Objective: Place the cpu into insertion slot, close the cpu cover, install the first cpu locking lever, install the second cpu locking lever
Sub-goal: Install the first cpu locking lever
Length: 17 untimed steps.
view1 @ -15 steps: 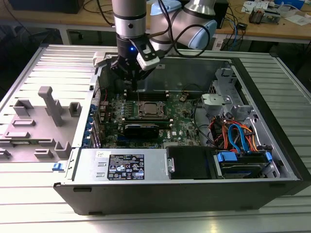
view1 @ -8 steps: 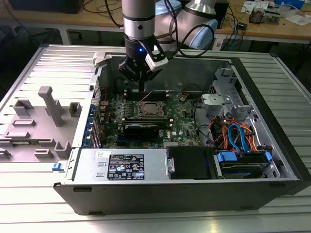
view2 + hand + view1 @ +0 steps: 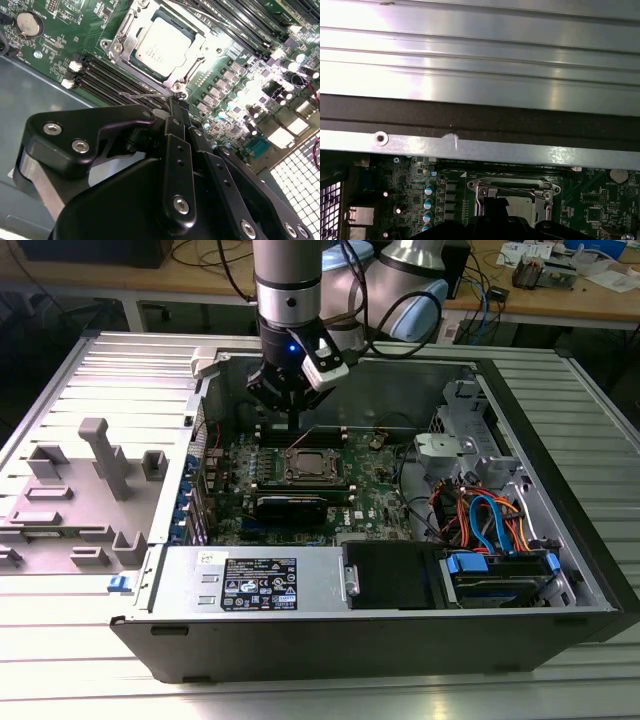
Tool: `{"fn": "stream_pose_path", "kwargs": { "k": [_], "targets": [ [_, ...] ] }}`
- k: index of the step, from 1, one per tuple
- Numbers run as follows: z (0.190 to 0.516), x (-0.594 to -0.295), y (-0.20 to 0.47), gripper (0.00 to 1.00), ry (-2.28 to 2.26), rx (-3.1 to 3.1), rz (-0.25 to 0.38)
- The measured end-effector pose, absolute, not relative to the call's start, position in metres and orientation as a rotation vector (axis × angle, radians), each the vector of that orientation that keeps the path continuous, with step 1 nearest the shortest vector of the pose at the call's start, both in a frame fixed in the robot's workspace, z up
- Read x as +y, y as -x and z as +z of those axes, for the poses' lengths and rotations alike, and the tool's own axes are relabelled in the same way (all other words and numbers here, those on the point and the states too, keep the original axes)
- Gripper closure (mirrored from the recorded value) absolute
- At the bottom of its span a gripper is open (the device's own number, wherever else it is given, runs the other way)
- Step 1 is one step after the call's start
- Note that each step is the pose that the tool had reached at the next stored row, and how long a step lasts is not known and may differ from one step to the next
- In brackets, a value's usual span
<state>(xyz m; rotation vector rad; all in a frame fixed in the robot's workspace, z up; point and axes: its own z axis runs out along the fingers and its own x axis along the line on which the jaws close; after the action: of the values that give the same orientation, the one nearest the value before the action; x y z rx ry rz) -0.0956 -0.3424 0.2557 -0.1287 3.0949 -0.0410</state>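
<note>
- Gripper (image 3: 175, 103) is hanging with matte black fingers (image 3: 178, 150) pressed together, tips beside a thin wire lever (image 3: 145, 94).
- Square, dull-silver cpu (image 3: 161, 45) is sitting in the slot (image 3: 189, 31), framed by the metal cover (image 3: 202, 50), mid-motherboard (image 3: 60, 50).

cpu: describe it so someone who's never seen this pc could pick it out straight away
Inside the open computer case, find the green motherboard. Near its middle is a square metal frame, the cpu cover, and the cpu is the flat dull-silver square showing through its cutout. The long black slots beside it are narrow and dark, not silver squares.
</note>
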Motion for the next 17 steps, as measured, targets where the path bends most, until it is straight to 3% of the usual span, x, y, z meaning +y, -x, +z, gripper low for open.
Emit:
{"fn": "stream_pose_path", "kwargs": {
  "k": [17],
  "targets": [
    [0.247, -0.337, 0.084, 0.89, 0.074, 3.097, -0.043]
  ]
}}
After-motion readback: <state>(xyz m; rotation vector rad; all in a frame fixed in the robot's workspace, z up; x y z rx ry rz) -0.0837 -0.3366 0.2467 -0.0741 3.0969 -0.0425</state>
